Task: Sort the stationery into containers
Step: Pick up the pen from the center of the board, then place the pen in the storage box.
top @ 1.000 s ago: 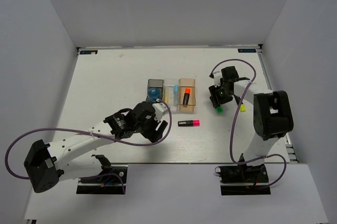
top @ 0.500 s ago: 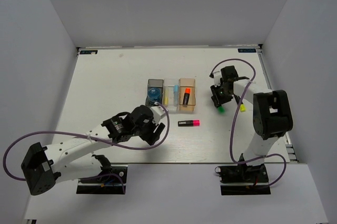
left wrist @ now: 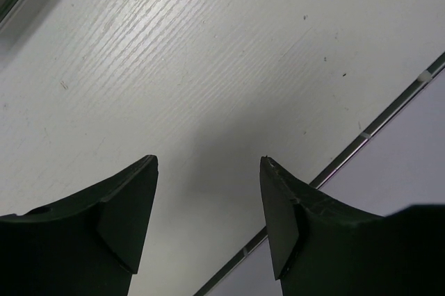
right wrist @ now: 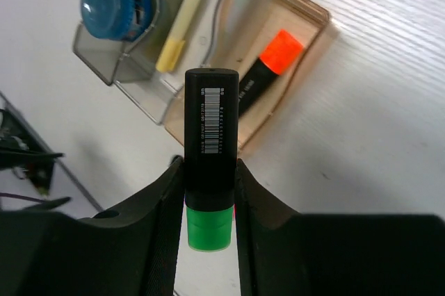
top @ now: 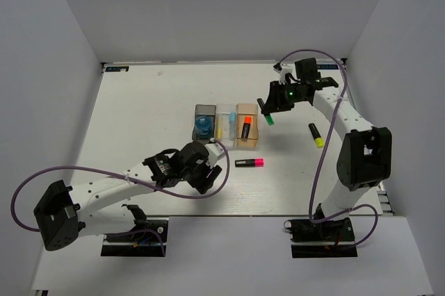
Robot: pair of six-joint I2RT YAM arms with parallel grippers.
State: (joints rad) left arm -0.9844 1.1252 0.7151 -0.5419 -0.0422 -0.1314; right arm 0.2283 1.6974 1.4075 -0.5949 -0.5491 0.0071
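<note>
one green highlighter (right wrist: 211, 129) clamped in the right jaws; left jaws parted, empty

White-shelled arms (top: 104, 188), black joints and wrists — thin purple cables (top: 306, 51) along each, black base plates (top: 135, 235)

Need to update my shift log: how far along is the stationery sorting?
Done: the blue roll sits in the grey bin, a yellow stick in the clear bin, an orange highlighter in the tan bin. In hand: the right gripper holds a green highlighter. Left: a pink highlighter and a yellow-tipped highlighter lie on the table; the left gripper is open, empty.
</note>
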